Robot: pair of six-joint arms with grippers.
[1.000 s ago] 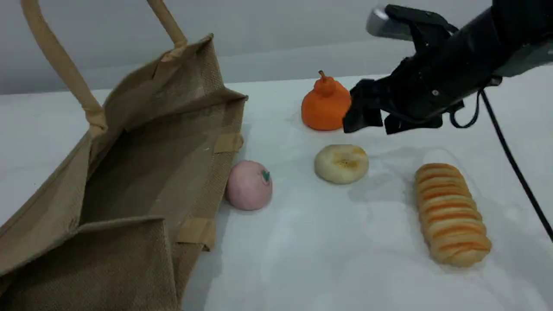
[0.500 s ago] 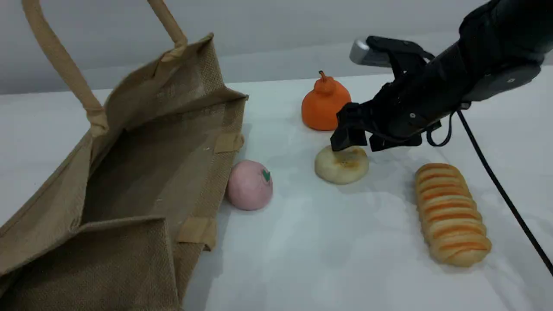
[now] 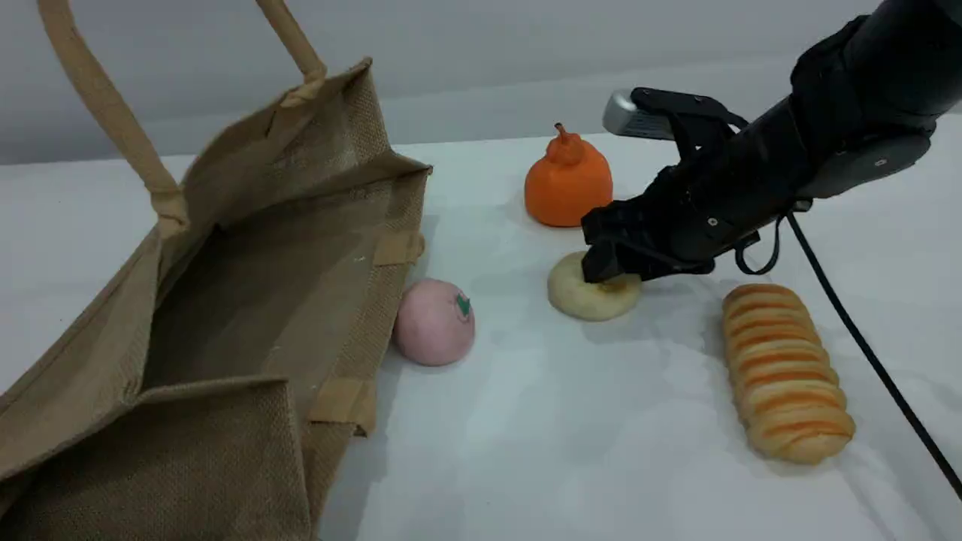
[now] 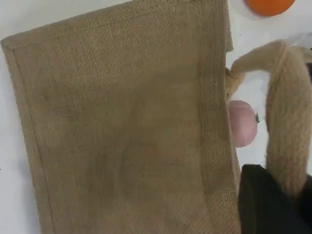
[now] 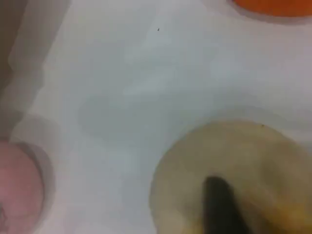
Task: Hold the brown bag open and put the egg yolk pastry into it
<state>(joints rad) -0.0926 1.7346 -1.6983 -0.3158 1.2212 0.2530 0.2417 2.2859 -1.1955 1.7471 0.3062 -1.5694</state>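
Right gripper (image 3: 610, 269) sits pressed onto the egg yolk pastry (image 3: 586, 297); whether its jaws pinch it, I cannot tell.

- Soft, even, rather dim light; the white desk (image 3: 571, 451) shows a faint sheen, no hard glare.
- Weak blurred shadows lie beside the objects.
- Scene view slightly soft.
- Right wrist view badly out of focus; left wrist view mildly blurred.

It looked like a lab: a bare white table (image 3: 571, 451) against a plain grey wall (image 3: 481, 45), with toy foods.
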